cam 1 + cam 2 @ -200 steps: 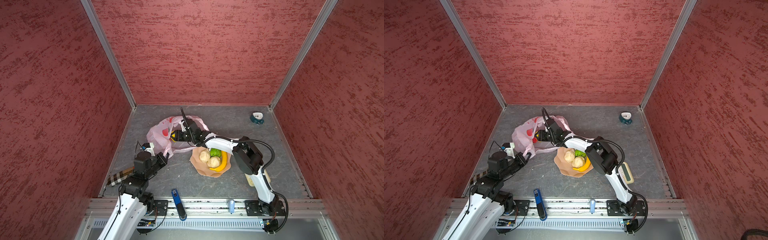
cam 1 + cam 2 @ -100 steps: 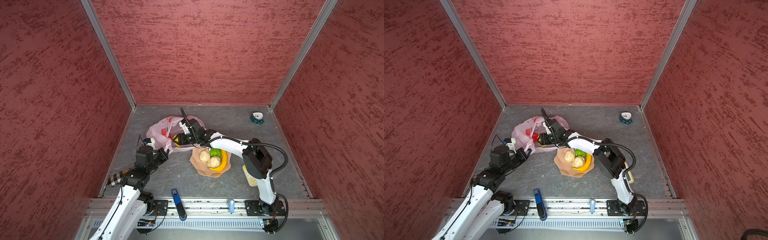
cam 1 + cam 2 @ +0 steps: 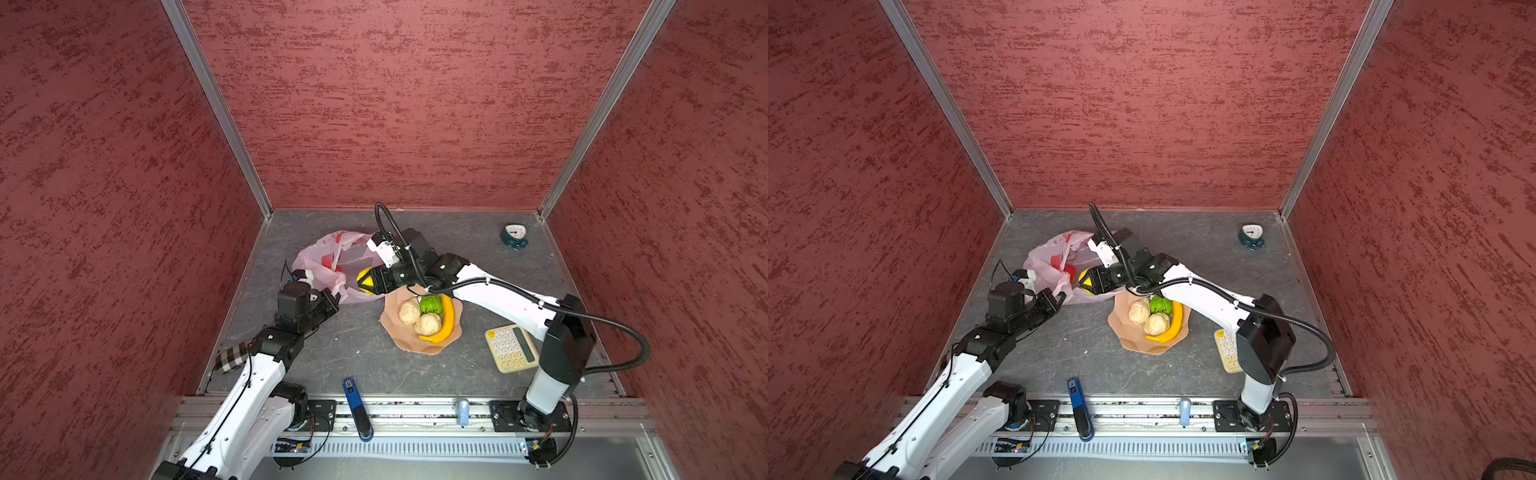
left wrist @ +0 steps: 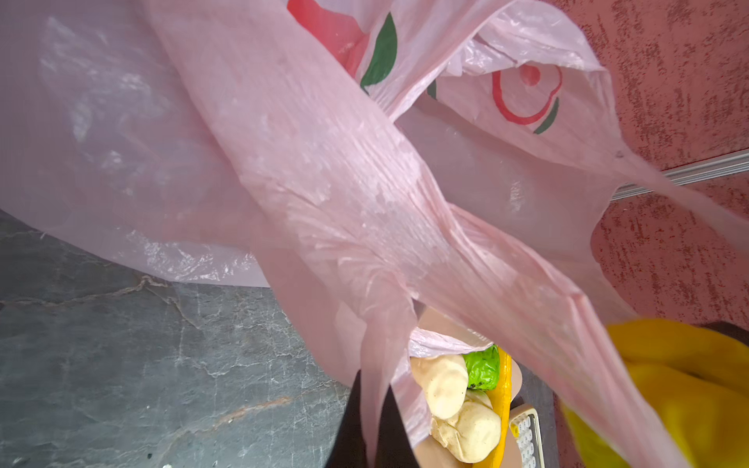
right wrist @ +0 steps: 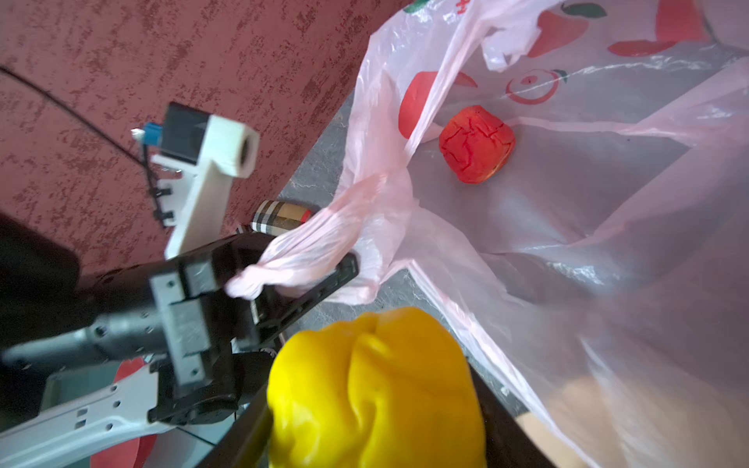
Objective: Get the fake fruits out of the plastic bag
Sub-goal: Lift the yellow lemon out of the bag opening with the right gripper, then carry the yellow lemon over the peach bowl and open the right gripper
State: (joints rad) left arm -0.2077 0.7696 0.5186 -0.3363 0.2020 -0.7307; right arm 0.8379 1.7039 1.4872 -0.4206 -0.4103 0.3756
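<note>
**A:** Where is the small yellow fruit (image 5: 377, 389)?

**B:** It sits in your right gripper (image 3: 371, 282), right at the mouth of the plastic bag (image 3: 328, 257). The jaws are about half wide and hug it on two sides. I cannot tell if it is all the way out of the bag.

**A:** Where should it go?

**B:** To the bowl (image 3: 415, 348), I think. The bowl is just beside your right gripper, on the side nearer the robot's base. So it looks like a short pull back and a small drop. The banana (image 3: 447, 320), two beige balls (image 3: 409, 311) and the green one (image 3: 430, 305) lie in it already.

**A:** And the left gripper (image 5: 324, 265)?

**B:** It is pinched shut on the bag's handle (image 5: 308, 243) and lifts it, so the mouth gapes. I would leave it like that.

**A:** Is anything left inside?

**B:** Yes, a red fruit (image 5: 476, 144). It lies deeper in the bag, past the yellow one, on the far side from your right gripper. Your left arm is busy, so your right arm is the one to fetch it, going straight in through the mouth.
</note>
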